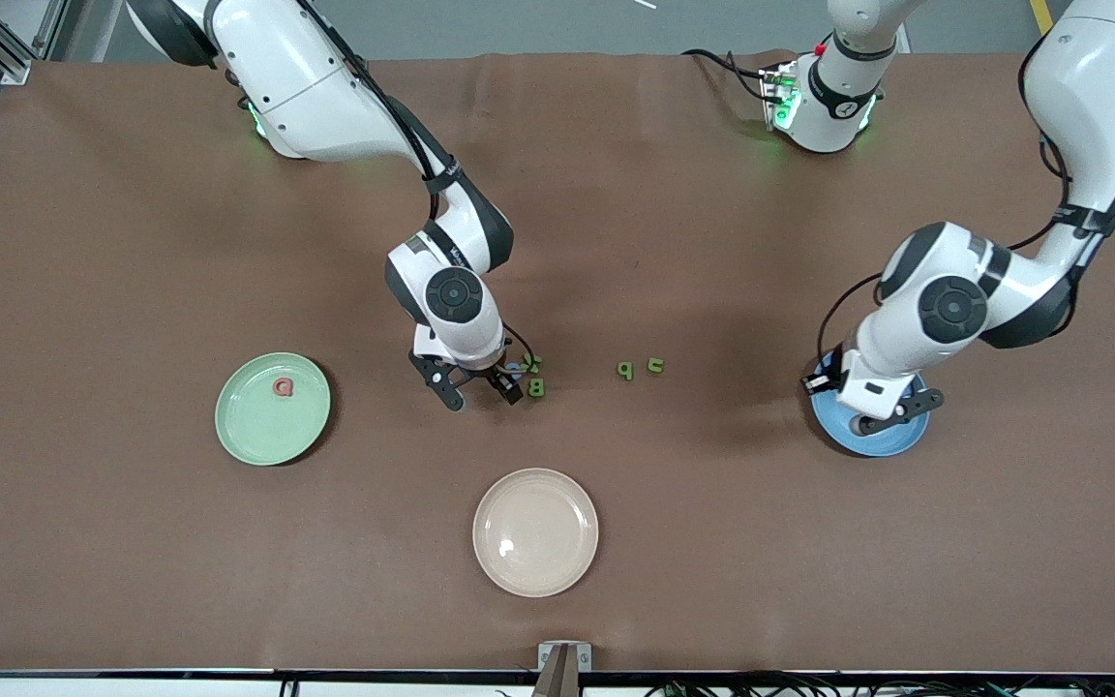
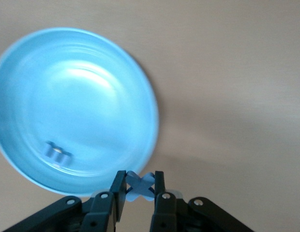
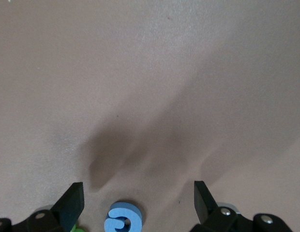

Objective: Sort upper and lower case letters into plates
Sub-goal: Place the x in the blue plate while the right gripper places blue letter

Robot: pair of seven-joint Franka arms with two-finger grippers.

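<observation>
My left gripper (image 2: 140, 182) is shut on a small blue letter x (image 2: 140, 187) and hangs over the rim of the blue plate (image 2: 92, 72), which lies toward the left arm's end of the table (image 1: 872, 440). A small blue-grey letter (image 2: 57, 153) lies in that plate. My right gripper (image 1: 485, 397) stands open low over the table's middle, its fingers on either side of a blue letter (image 3: 122, 222) lying flat. A green B (image 1: 536, 388) and another green letter (image 1: 531, 363) lie beside it. The mint green plate (image 1: 257, 431) holds a red letter (image 1: 284, 387).
Two more green letters (image 1: 624, 369) (image 1: 655, 365) lie on the brown cloth between the two grippers. A cream-beige plate (image 1: 535, 531) with nothing in it lies nearer to the front camera than the letters.
</observation>
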